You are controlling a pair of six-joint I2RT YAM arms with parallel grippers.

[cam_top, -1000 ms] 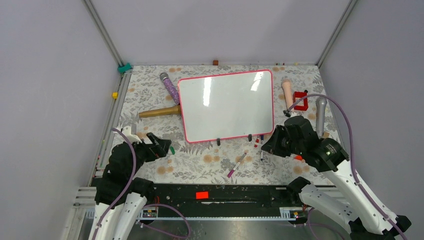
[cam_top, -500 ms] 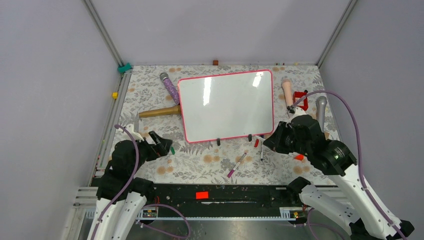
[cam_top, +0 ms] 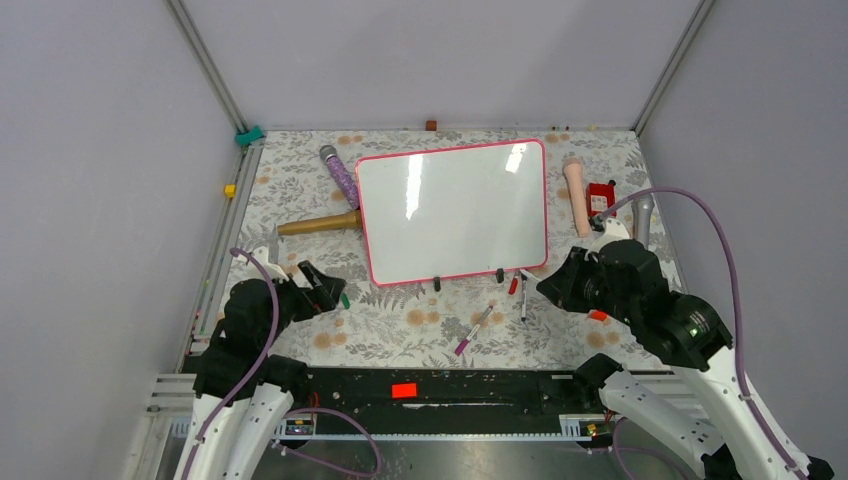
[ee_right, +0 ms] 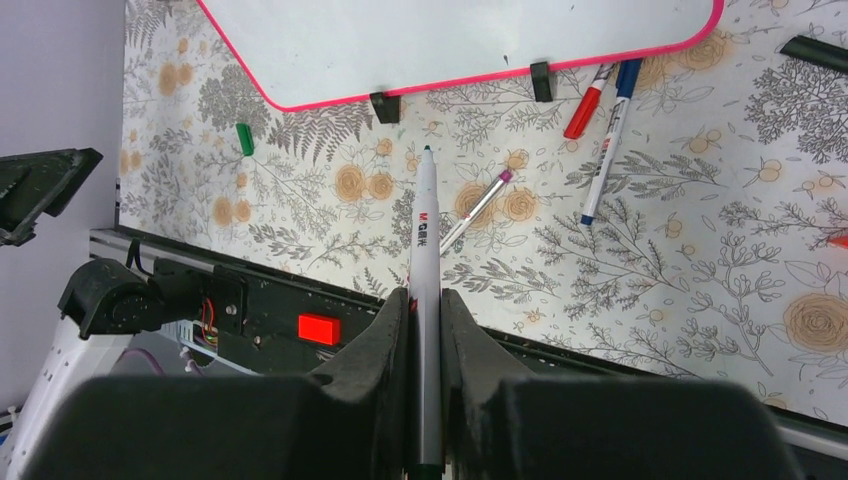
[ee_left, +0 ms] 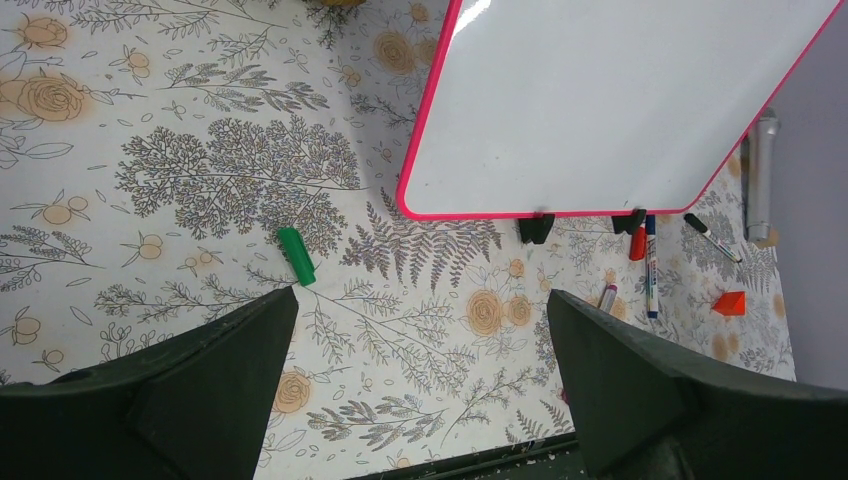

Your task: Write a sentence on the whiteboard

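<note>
The whiteboard [cam_top: 450, 212], glossy white in a pink-red frame, lies blank at the middle back of the table; its near edge also shows in the wrist views [ee_left: 600, 100] [ee_right: 450, 40]. My right gripper [cam_top: 552, 285] hovers just off the board's near right corner, shut on a white marker [ee_right: 425, 240]. The marker's dark tip points out past the fingers, above the floral cloth. My left gripper [cam_top: 325, 288] hangs open at the near left [ee_left: 420, 295], nothing between its fingers. A green cap [ee_left: 296, 255] lies just beyond it.
Loose markers lie near the board's front edge: pink-capped [cam_top: 473, 331], red [cam_top: 513, 285], blue [cam_top: 522, 297], plus black caps [cam_top: 437, 284]. A wooden handle [cam_top: 318, 224] and purple microphone [cam_top: 340, 175] lie left. A peach handle [cam_top: 576, 195], red block [cam_top: 600, 195] and grey microphone [cam_top: 643, 215] lie right.
My right arm has risen a little with the marker still gripped. The left gripper has barely shifted.
</note>
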